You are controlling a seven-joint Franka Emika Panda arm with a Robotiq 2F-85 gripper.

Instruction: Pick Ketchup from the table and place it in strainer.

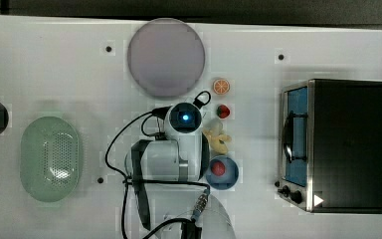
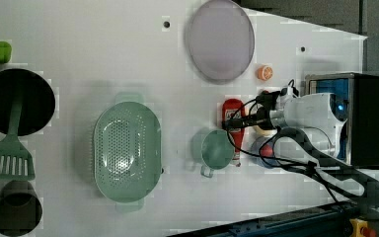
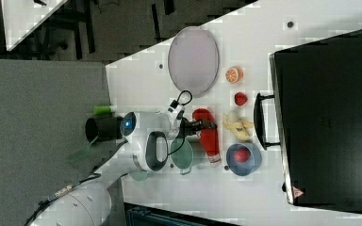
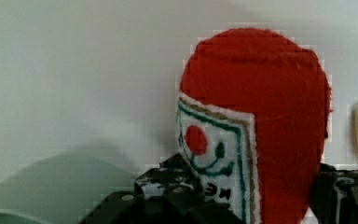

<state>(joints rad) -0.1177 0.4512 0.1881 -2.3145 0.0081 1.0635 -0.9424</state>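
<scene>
The Ketchup (image 4: 270,116) is a red soft bottle with a white label, lying flat on the white table. In the left view the Ketchup (image 2: 232,105) lies just beside a teal cup (image 2: 217,150). My gripper (image 4: 251,196) reaches down over it, one black finger against each side of the bottle, gripping it. The left view shows the gripper (image 2: 234,123) across the bottle's middle; so does the right view, with the gripper (image 3: 202,125) over the Ketchup (image 3: 209,139). The strainer (image 1: 30,149), pale mint green and perforated, sits apart at the top view's left; it also shows in the left view as the strainer (image 2: 103,148).
A lilac-grey plate (image 1: 165,57) lies beyond the arm. An orange slice (image 1: 221,86), a strawberry (image 1: 223,111), a banana (image 1: 218,139) and a blue bowl (image 1: 229,181) sit near the bottle. A toaster oven (image 1: 348,144) stands at the top view's right. A black pot (image 2: 34,101) holds a green spatula.
</scene>
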